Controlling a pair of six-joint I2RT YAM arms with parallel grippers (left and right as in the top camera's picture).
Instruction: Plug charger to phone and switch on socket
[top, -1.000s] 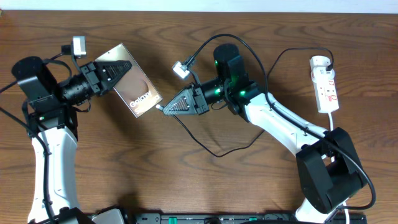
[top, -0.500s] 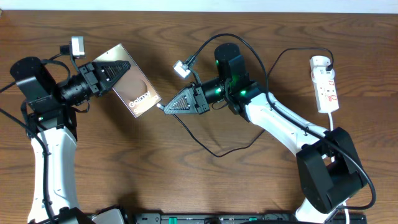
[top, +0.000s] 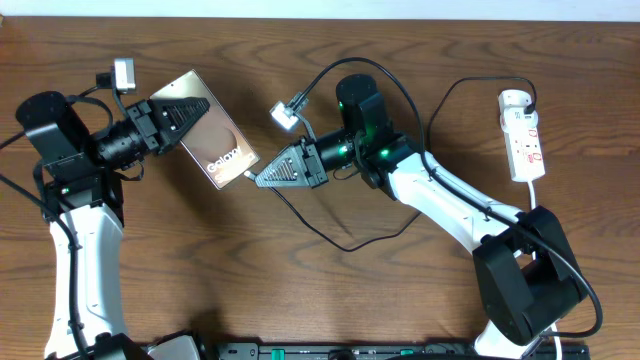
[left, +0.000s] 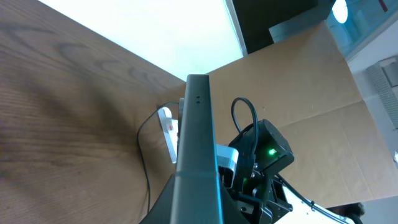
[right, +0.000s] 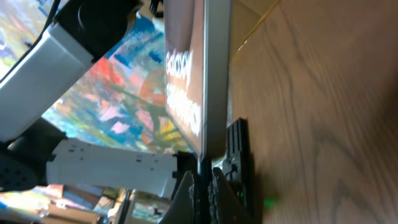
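Observation:
My left gripper (top: 185, 112) is shut on the bronze phone (top: 215, 132), holding it off the table with the "Galaxy" side up; its edge fills the left wrist view (left: 198, 137). My right gripper (top: 262, 177) is shut on the connector end of the black charger cable (top: 330, 238), with the tip at the phone's lower edge. In the right wrist view the fingers (right: 205, 186) pinch the connector right at the phone's end (right: 214, 74). The white socket strip (top: 523, 135) lies at the far right; it also shows in the left wrist view (left: 168, 134).
The charger cable loops over the table below the right arm and runs up to the socket. A white cord (top: 536, 195) leaves the strip's near end. The right arm's base (top: 525, 280) stands at the lower right.
My right gripper has moved left with the connector, closing the gap to the phone's lower edge. The left gripper and phone have stayed put.

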